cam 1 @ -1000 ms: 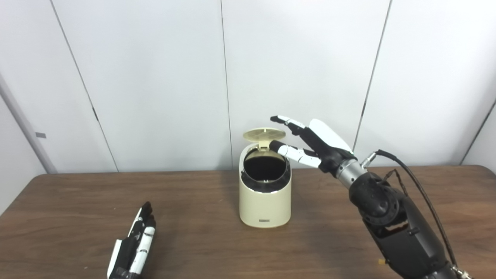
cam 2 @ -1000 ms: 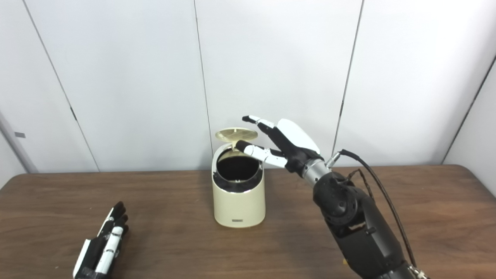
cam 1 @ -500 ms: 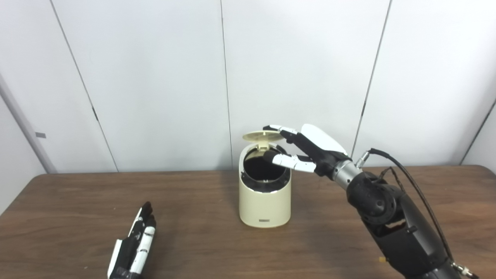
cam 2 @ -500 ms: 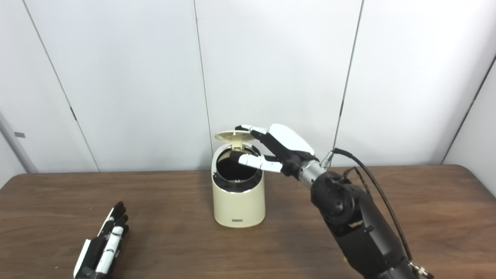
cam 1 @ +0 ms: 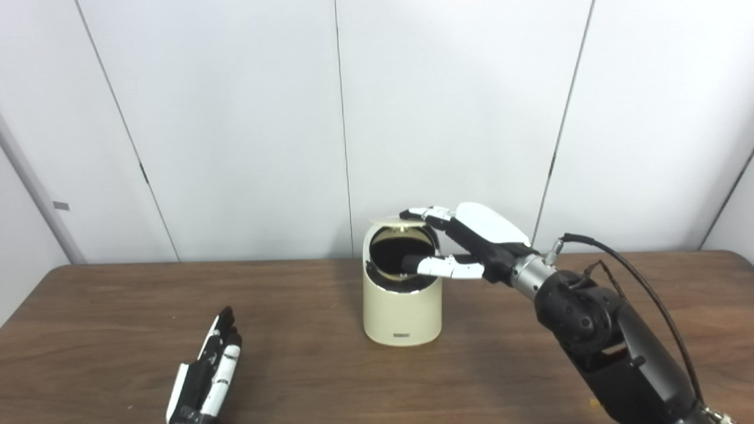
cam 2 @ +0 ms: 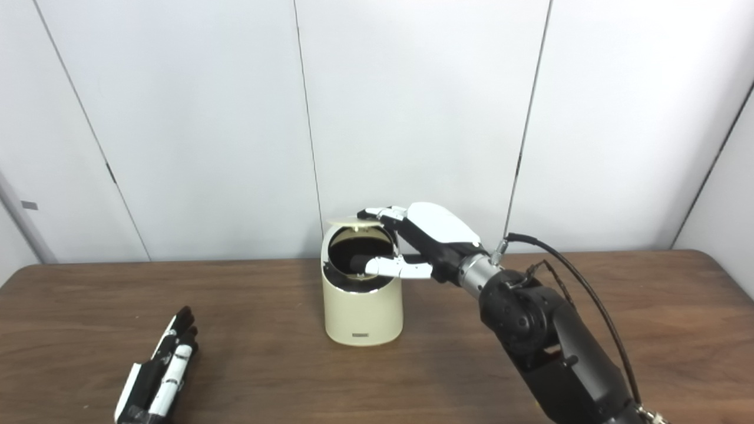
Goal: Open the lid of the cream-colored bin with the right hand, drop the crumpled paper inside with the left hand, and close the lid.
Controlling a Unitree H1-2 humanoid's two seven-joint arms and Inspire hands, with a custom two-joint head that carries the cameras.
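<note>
Nearest me, the left hand (cam 1: 203,380) is held up above the wooden table (cam 1: 106,330) with its fingers straight and side by side, holding nothing, same spot as a second ago. No crumpled paper anywhere on the table that I can see, so my guess is it's already inside the bin, though the dark opening hides it.

Further back is where things moved. A second ago the lid (cam 1: 396,221) stood well up over the cream bin (cam 1: 402,306); now the right hand (cam 1: 465,244) has come down on it, fingers (cam 1: 425,213) pressing on top, and the lid is tipped almost flat over the back rim. It isn't shut yet: the dark mouth is uncovered at the front. The thumb sticks across that opening, and the hand is spread, not gripping anything. Looks like the closing step, nearly done.

The bin is smooth, glossy plastic, a rounded cylinder with a slanted top. The lid is a thin disc. Behind it, plain white wall panels (cam 1: 235,118).
</note>
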